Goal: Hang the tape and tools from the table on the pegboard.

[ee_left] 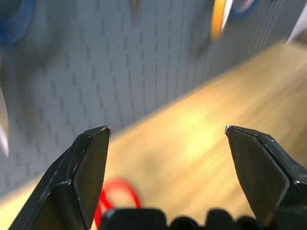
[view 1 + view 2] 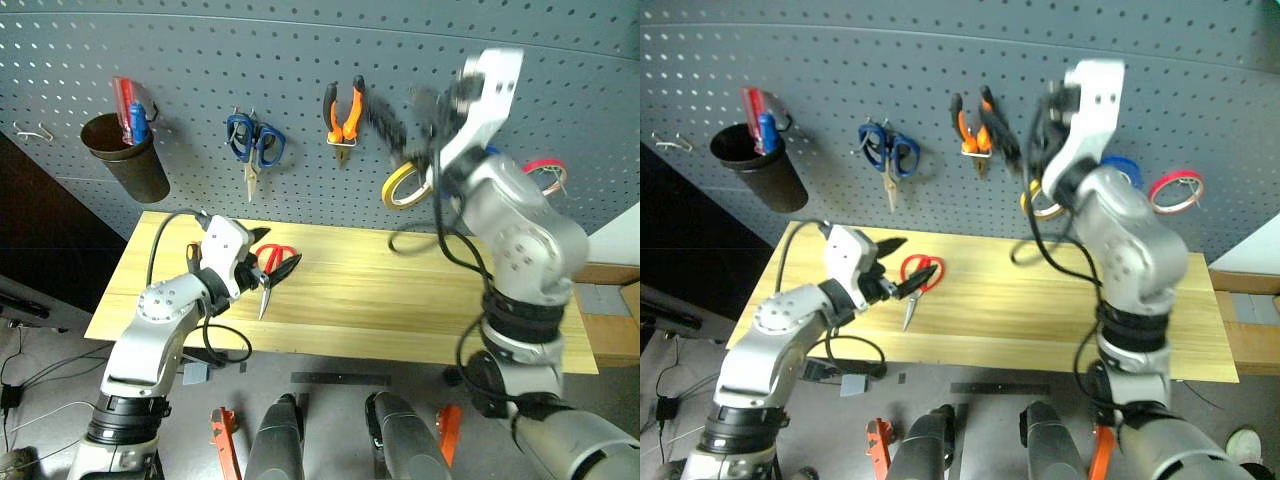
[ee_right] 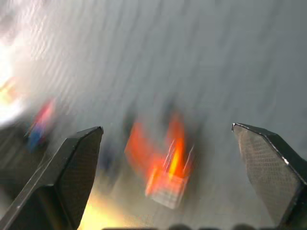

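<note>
My left gripper (image 2: 272,262) has its two black fingers spread wide with nothing between them. Just past the fingertips, the red-handled scissors (image 2: 916,279) lie flat on the light yellow wooden plank table (image 2: 400,300), their handles nearest the fingers and the blade pointing toward the table's near edge. In the left wrist view a loop of the red handle shows low between the spread fingers (image 1: 88,167), close in but not pinched.

My right gripper (image 3: 168,158) is raised in front of the dark grey perforated pegboard (image 2: 200,60), fingers (image 3: 76,163) spread wide and empty. Straight ahead between them, blurred, hang the orange-and-black-handled pliers (image 2: 344,118) on their hook, apart from the fingertips. The thin yellow-tan ring of tape (image 2: 403,186) hangs on the pegboard just below this gripper, partly hidden by the arm.

Farther along the board from the left fingers hang blue-handled scissors (image 2: 254,142) and a dark cup (image 2: 128,158) holding red and blue handles. I cannot make out the slim screwdriver.
</note>
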Robot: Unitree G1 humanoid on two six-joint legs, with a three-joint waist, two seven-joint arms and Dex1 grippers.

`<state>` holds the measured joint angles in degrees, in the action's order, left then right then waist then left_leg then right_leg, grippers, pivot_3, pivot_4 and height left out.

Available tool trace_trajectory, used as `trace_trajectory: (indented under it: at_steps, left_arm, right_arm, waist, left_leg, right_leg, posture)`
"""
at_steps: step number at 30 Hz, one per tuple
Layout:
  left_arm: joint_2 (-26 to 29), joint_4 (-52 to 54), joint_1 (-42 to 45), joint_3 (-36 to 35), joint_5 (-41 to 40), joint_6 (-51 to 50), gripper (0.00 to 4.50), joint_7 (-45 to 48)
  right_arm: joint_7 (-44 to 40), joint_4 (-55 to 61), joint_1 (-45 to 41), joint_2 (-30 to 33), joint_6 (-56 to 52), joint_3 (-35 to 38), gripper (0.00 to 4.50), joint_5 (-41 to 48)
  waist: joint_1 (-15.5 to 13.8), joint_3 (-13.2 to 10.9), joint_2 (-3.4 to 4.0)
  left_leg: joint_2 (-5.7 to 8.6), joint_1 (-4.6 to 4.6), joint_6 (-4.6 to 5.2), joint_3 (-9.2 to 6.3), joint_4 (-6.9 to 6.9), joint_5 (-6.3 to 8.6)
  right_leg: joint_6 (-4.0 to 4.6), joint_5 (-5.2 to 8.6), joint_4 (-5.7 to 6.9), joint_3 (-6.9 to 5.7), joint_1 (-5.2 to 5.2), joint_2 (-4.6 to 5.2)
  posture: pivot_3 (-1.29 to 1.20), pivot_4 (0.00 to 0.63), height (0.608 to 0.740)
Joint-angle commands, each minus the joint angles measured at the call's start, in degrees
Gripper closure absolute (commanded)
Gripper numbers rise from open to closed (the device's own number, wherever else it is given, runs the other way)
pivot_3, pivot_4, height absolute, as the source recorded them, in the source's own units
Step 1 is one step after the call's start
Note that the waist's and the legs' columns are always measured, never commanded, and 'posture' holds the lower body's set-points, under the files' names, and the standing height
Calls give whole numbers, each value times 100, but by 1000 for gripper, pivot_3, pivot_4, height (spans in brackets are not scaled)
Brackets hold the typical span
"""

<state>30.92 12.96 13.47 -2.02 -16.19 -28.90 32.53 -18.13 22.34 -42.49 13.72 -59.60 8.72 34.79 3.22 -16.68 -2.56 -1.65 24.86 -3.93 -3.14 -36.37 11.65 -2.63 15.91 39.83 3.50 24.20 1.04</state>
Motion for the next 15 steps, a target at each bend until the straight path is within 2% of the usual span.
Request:
trace_trajectory:
  at_steps: [1,6,15]
  left_arm:
    - [-196,91,102,-61,244,-985,362,-815]
    - [-432,-341,220,31,416,-1880,362,-1313]
    - [-929,-1800,812,232,832,-2176,362,-1908]
  right_arm:
    - [-427,769,577,465,-844,-283,28,673]
    - [-497,1172,1046,692,-998,-767,28,808]
    - [-165,1227,1049,569,-1049,-1196,28,718]
  waist:
    - [7,-1,2]
    - [100,0,3]
    - [134,-1,2]
  left_leg:
    - [2,0,1,2,-1,0]
    - [-1,-8,1,0,-33,0]
    - [0,-4,1,-9,-51,1]
  right_leg:
    - [0,0,0,3,0,0]
    - [-2,1,18,7,-9,-17]
    - [-4,0,17,4,-15,-22]
  posture:
    - [-52,239,740]
    - [-66,251,740]
    - [-89,275,740]
